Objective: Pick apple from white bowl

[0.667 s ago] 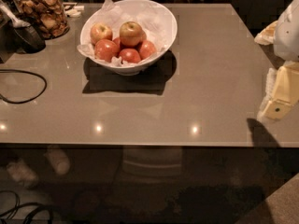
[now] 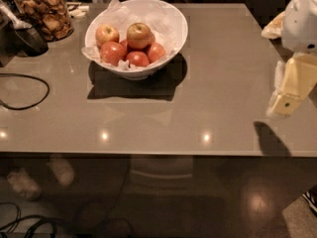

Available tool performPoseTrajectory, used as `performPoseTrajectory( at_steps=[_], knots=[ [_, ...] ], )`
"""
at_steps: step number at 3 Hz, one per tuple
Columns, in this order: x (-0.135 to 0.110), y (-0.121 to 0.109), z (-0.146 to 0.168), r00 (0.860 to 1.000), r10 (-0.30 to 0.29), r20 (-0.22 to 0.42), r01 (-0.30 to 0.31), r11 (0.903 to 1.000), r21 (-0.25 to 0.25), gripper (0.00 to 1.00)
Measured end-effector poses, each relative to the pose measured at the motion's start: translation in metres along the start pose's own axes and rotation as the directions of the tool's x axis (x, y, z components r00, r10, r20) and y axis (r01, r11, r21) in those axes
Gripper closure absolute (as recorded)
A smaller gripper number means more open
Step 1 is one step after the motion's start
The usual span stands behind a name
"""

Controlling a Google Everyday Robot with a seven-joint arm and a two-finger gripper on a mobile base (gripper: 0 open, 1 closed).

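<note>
The white bowl [image 2: 173, 21], lined with crinkled white paper, stands on the grey table at the back left of centre. Several apples lie in it. The apple [image 2: 138, 34], golden-yellow with a red-orange blush, sits on top in the middle. A smaller yellow-red apple [image 2: 107, 34] lies to its left. Deep red apples [image 2: 113, 52] lie in front. My gripper [image 2: 287, 95], white and pale yellow, hangs at the right edge of the view over the table's right side. It is far right of the bowl and touches nothing.
A glass jar of brown snacks [image 2: 47, 14] stands at the back left, with a dark scoop [image 2: 27, 33] beside it. A black cable [image 2: 29, 95] loops over the table's left side. The table's front edge [image 2: 148, 155] runs across the middle of the view.
The arm at the right edge has shifted slightly. The bowl and apples have not moved.
</note>
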State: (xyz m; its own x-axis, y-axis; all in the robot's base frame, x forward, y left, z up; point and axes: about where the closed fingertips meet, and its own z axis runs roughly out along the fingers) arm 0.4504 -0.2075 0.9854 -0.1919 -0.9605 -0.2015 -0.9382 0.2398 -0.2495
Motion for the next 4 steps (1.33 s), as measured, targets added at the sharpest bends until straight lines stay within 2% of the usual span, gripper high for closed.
performPoseTrajectory(
  at_steps=[2, 3, 4],
  knots=[
    [-0.036, -0.021, -0.01, 0.996, -0.085, 0.022, 0.084, 0.9963, 0.013, 0.0],
    [-0.038, -0.023, -0.012, 0.996, -0.086, 0.028, 0.085, 0.996, 0.028, 0.0],
    [-0.062, -0.043, -0.013, 0.994, -0.096, 0.055, 0.092, 0.9937, 0.063, 0.0]
  ],
)
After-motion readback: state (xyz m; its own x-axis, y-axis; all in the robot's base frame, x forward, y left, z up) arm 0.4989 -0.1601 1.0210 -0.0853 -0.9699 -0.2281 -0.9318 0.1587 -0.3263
